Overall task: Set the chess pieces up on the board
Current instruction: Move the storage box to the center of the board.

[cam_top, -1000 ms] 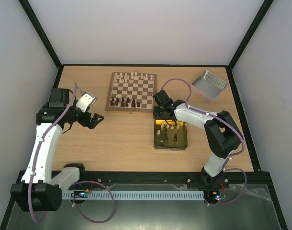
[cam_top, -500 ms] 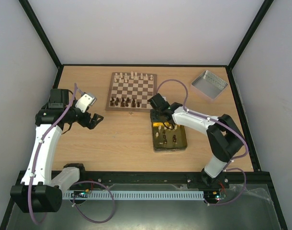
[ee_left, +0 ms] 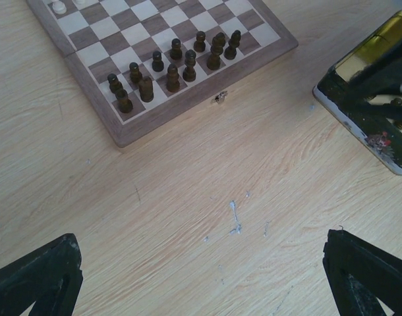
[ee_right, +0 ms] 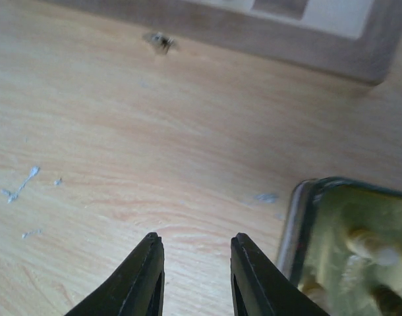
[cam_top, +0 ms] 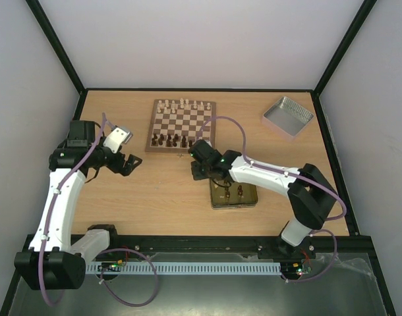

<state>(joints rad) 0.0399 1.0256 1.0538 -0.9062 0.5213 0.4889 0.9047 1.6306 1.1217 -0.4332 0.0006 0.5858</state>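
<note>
The board point(cam_top: 205, 135) lies at the back centre of the table. Pale chess pieces point(cam_top: 181, 104) line its far row and dark chess pieces point(cam_top: 171, 139) stand on its near rows, the dark ones point(ee_left: 174, 66) also showing in the left wrist view. More pieces point(cam_top: 231, 191) lie in a yellow tin point(cam_top: 248, 199). My right gripper point(cam_top: 199, 172) hangs over bare table just left of the tin point(ee_right: 333, 230), its jaws point(ee_right: 194, 240) open with nothing between them. Far to the left my left gripper point(cam_top: 125, 163) is wide open and empty point(ee_left: 201, 237).
A silver lid point(cam_top: 288, 116) sits at the back right. The board's near edge with its small clasp point(ee_right: 160, 41) runs just beyond the right gripper. Black rails frame the table, and my right arm reaches across the tin.
My right gripper has swung left, from over the tin to the bare table beside it. The left arm has not moved.
</note>
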